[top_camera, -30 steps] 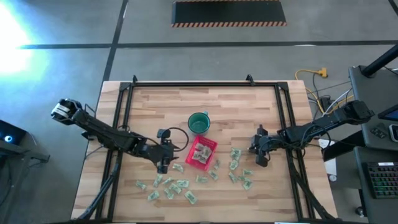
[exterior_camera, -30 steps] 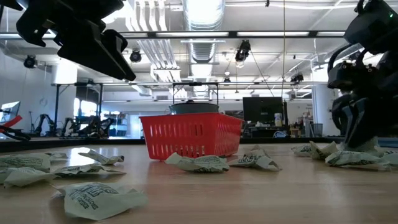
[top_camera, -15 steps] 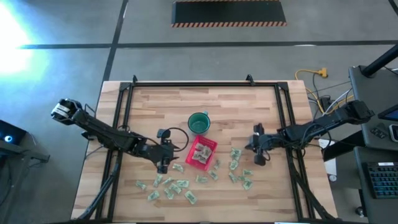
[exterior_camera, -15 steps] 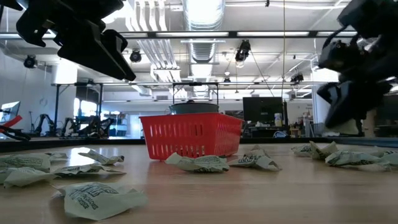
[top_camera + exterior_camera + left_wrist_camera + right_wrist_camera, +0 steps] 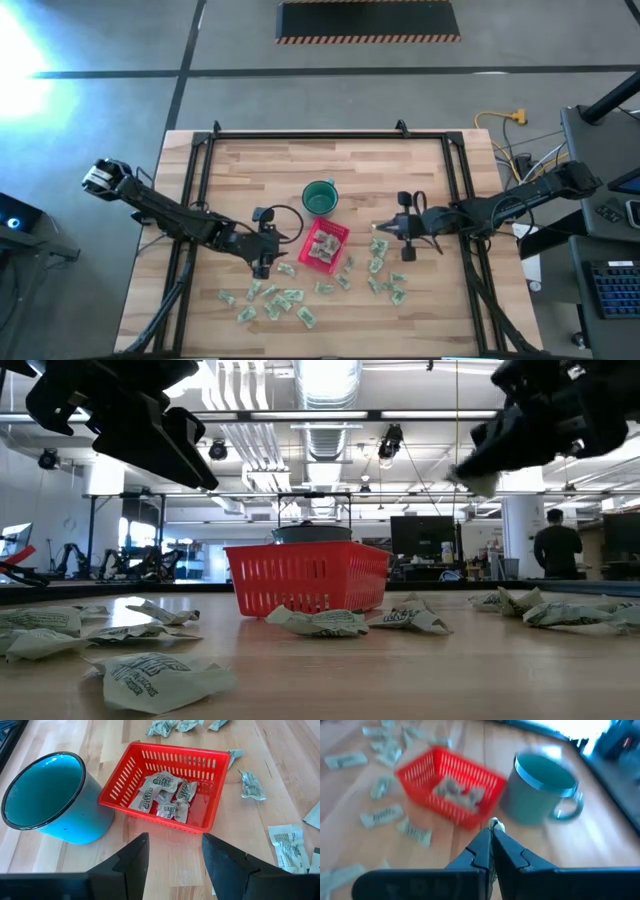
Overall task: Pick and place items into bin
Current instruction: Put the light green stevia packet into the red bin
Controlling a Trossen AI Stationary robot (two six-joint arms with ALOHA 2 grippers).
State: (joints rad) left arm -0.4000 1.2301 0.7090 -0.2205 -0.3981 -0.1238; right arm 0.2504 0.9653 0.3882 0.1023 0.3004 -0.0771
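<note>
The red bin (image 5: 323,245) stands mid-table with several pale green-and-white wrapped pieces (image 5: 162,795) inside. More pieces (image 5: 280,300) lie on the wood near the front, and others (image 5: 385,280) lie to the bin's right. My right gripper (image 5: 388,228) is up in the air right of the bin, shut on one piece (image 5: 379,228). My left gripper (image 5: 262,266) hangs open and empty just left of the bin; in its wrist view (image 5: 172,852) it looks at the bin's near wall (image 5: 165,822). My right gripper pinches one wrapped piece between its two fingertips; a small pale end (image 5: 495,825) shows just past the tips. The fingers point toward the table's left, toward the bin. The piece (image 5: 478,482) hangs at the fingertips, lifted clear of the table.
A round dark-green cup (image 5: 319,198) stands right behind the bin, also in the left wrist view (image 5: 45,795). A black metal frame (image 5: 300,137) runs along the table's sides and far edge. A person (image 5: 556,548) stands in the room beyond.
My right gripper has risen from the pieces on the table's right side, turned from pointing down to pointing left, and moved toward the bin with one piece lifted clear.
</note>
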